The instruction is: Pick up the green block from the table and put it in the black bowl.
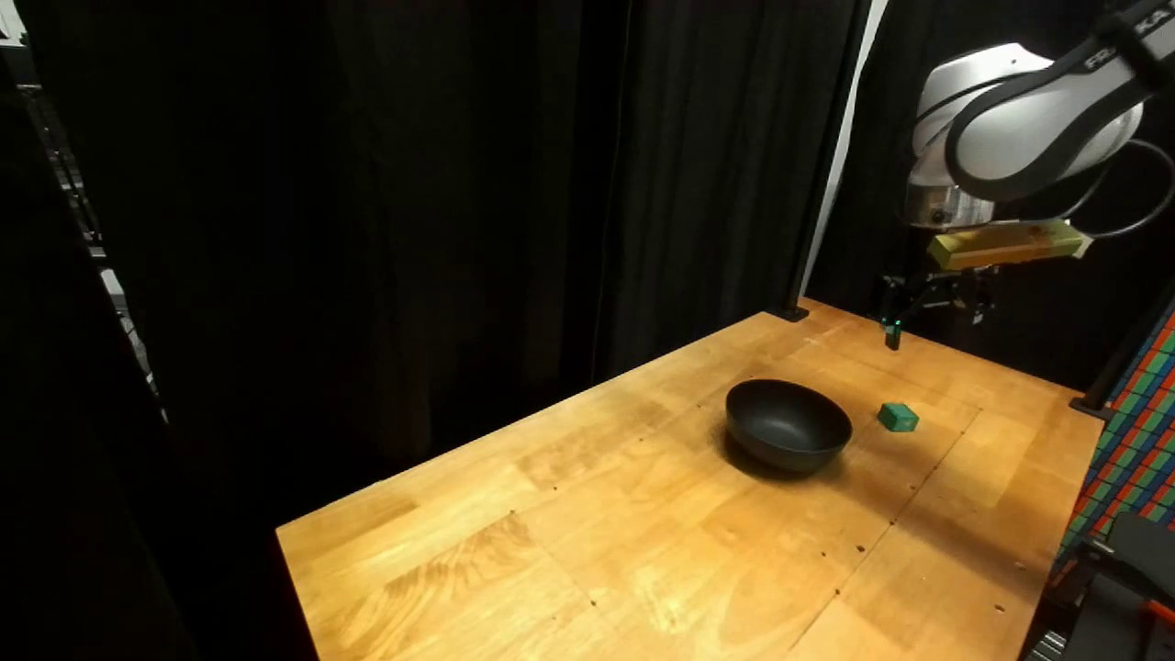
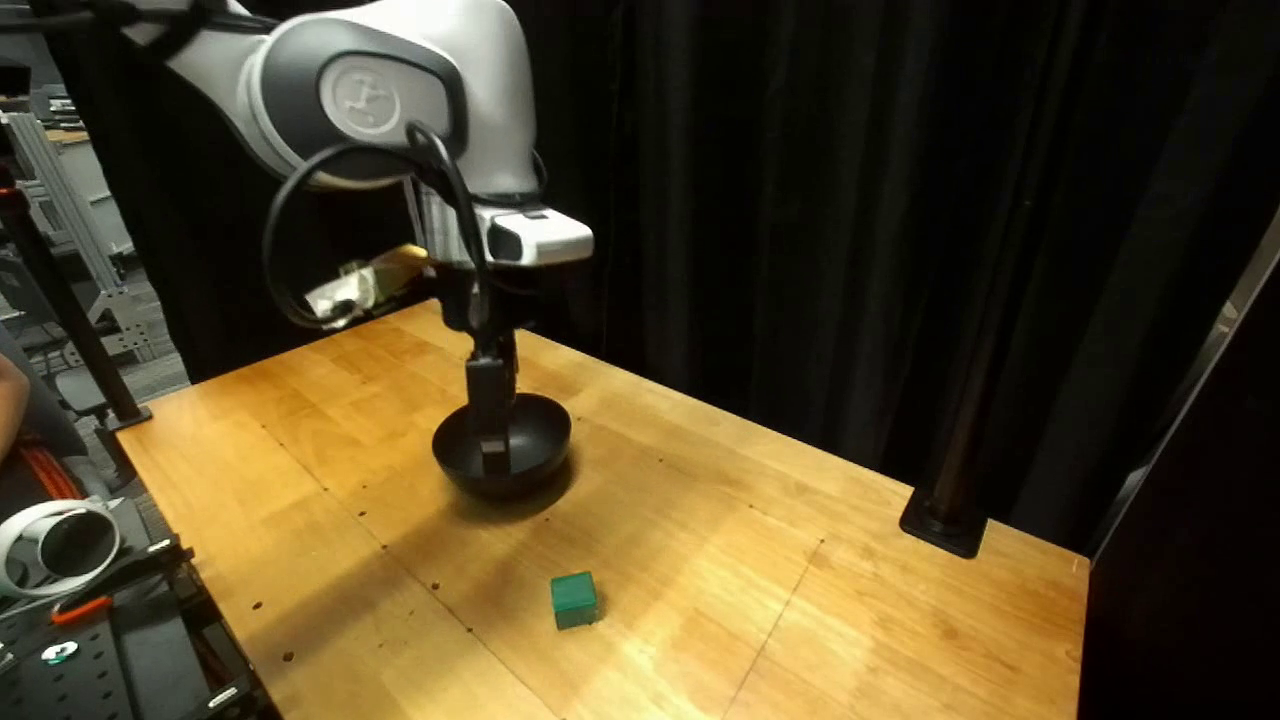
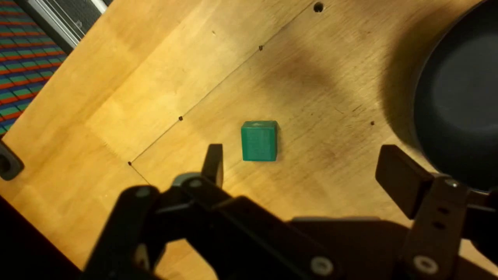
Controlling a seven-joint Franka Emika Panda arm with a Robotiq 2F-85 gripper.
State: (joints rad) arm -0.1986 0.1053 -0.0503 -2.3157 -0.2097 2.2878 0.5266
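Observation:
The green block [image 1: 898,417] sits flat on the light wooden table [image 1: 643,532]. It also shows in an exterior view [image 2: 575,602] and near the middle of the wrist view [image 3: 259,143]. The black bowl [image 1: 785,450] stands upright beside it; nothing shows inside it. The bowl is partly behind the gripper in an exterior view [image 2: 545,440] and cut off at the right of the wrist view [image 3: 467,85]. My gripper [image 1: 934,326] is open and empty, above the table and apart from the block. In the wrist view, its fingers [image 3: 305,167] are wide apart, with the block between them, nearer the left finger.
Black posts with base plates stand at the table's edges [image 2: 943,520] [image 1: 1091,406]. Black curtains [image 1: 477,229] hang behind. A yellow piece [image 1: 1005,243] is attached above the gripper. A dark cart with a white ring-shaped object [image 2: 60,545] is beside the table.

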